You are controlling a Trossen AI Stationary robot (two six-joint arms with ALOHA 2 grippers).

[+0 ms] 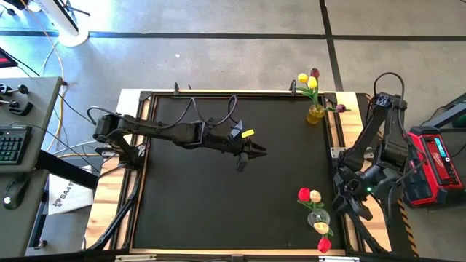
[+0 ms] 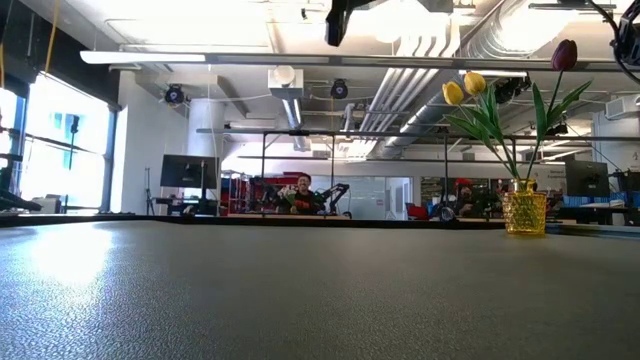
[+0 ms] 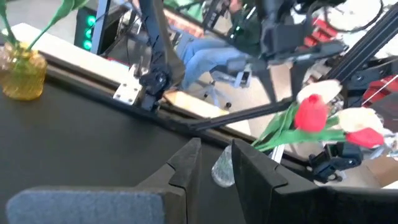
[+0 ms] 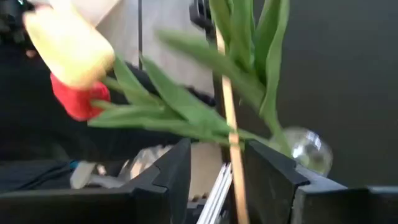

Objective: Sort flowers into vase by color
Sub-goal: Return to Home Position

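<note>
A yellow glass vase [image 1: 315,113] stands at the table's far right and holds yellow and dark maroon tulips [image 1: 309,78]; it also shows in the low view [image 2: 524,211]. A clear glass vase [image 1: 318,217] stands near the right near corner. Red and cream tulips [image 1: 309,195] lean out of it, and more red and yellow heads [image 1: 322,236] lie toward the near edge. My left gripper [image 1: 253,151] is open and empty above the table's middle. My right gripper [image 4: 214,171] is open at the right edge beside the clear vase [image 4: 308,149]. Green leaves [image 4: 186,102] and a thin stem [image 4: 229,118] cross before its gap.
The black mat [image 1: 218,204] is framed by a light wooden border [image 1: 338,138]. Beyond the right edge are the right arm's base [image 1: 386,138] and a red box [image 1: 437,156]. A desk with a keyboard [image 1: 11,145] stands left of the table. A person sits far behind the table [image 2: 303,195].
</note>
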